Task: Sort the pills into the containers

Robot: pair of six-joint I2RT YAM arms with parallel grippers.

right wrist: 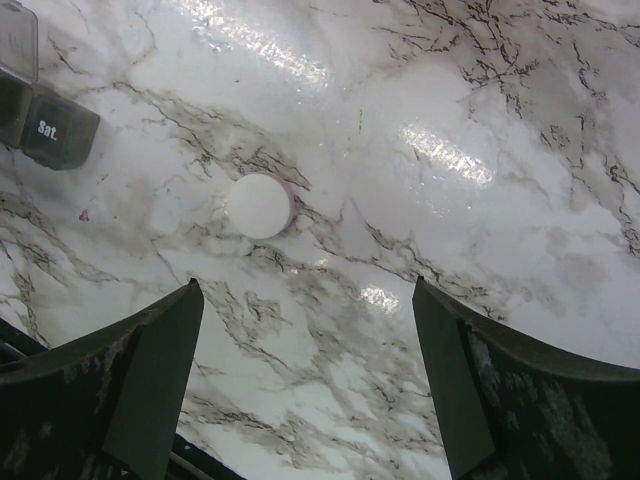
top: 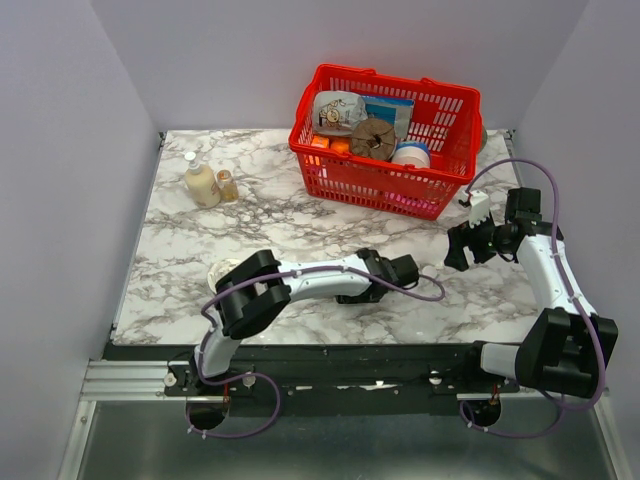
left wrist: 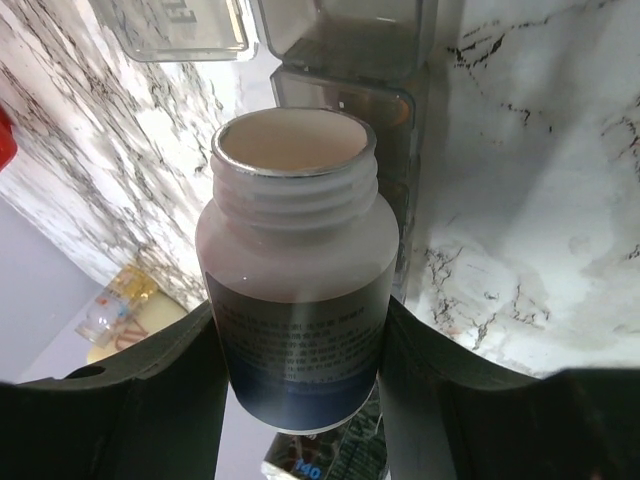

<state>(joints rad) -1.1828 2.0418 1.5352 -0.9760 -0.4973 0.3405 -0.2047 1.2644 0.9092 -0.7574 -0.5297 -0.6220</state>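
Left wrist view: the left tool [left wrist: 297, 335] is clenched around a white bottle [left wrist: 297, 290], one finger on each flank, its threaded mouth uncapped and pointing toward 12 o'clock. Just past that mouth, at 12 o'clock, lies the dark grey pill box [left wrist: 350, 45], a row of square compartments on the marble desk [left wrist: 540, 200], with one clear lid [left wrist: 180, 25] flipped open at 11 o'clock. From the right wrist, the right tool [right wrist: 305, 290] hangs released above the desk, fingers spread wide and grasping nothing. A round white cap [right wrist: 260, 205] lies flat at 10 o'clock of its gap, and the box's "Sat." end shows at the 10 o'clock corner. Overhead, a red basket [top: 385, 190] stands at 1 o'clock.
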